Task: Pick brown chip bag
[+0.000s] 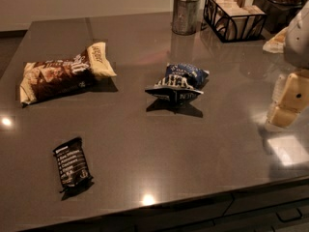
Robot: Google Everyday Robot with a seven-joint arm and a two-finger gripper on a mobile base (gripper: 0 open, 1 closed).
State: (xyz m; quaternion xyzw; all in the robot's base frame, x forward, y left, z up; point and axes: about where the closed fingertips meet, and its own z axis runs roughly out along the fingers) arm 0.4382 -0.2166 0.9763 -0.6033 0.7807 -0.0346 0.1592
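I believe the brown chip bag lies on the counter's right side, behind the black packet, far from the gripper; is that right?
Not quite: the camera view shows the brown chip bag on the counter's left side, behind the black packet, far from the gripper at the right edge.

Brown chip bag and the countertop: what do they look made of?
Brown chip bag: thin printed film, probably plastic or foil, puffed, with crimped cream ends. Countertop: hard polished grey surface, maybe stone or laminate, mirroring lights. The hand hangs at the right edge, far from the bag.
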